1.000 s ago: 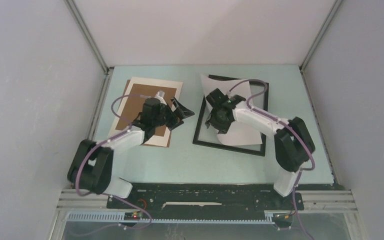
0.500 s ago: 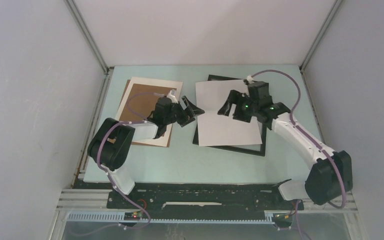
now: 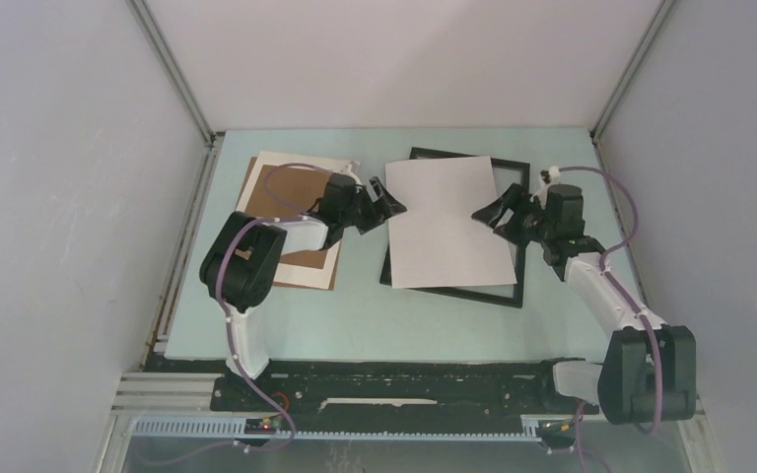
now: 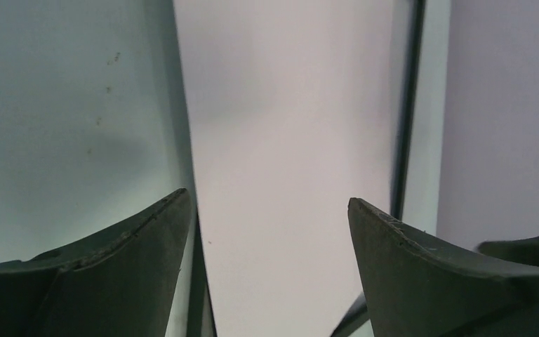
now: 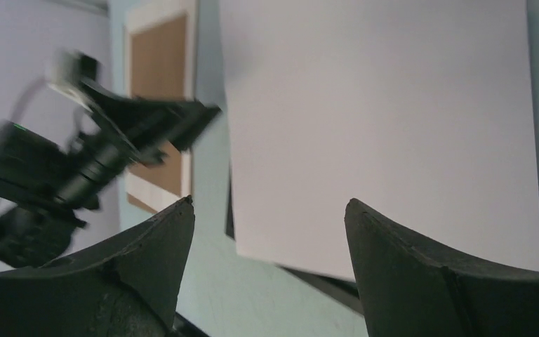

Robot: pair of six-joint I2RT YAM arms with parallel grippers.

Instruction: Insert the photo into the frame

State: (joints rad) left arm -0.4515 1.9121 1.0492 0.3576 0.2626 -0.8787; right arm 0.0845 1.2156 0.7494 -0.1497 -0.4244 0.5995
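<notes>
The black frame (image 3: pixel 453 292) lies flat on the table right of centre. A plain white sheet (image 3: pixel 448 222) rests on it, slightly askew, with its lower left corner over the frame's edge. No printed face shows, so I cannot tell if this sheet is the photo. My left gripper (image 3: pixel 386 197) is open at the sheet's upper left edge. In the left wrist view the sheet (image 4: pixel 288 140) and a frame edge (image 4: pixel 407 105) lie beyond the left gripper (image 4: pixel 267 196). My right gripper (image 3: pixel 493 209) is open and empty at the sheet's right edge. In the right wrist view the right gripper (image 5: pixel 268 200) faces the sheet (image 5: pixel 379 126).
A white window mat lies on a brown cardboard board at the back left, under the left arm. The enclosure's grey walls and metal posts close in the table on three sides. Bare table lies in front of the frame.
The right gripper opened, let the white sheet go and drew back to the right. The sheet now lies flat on the frame. The left gripper moved right, to the sheet's left edge.
</notes>
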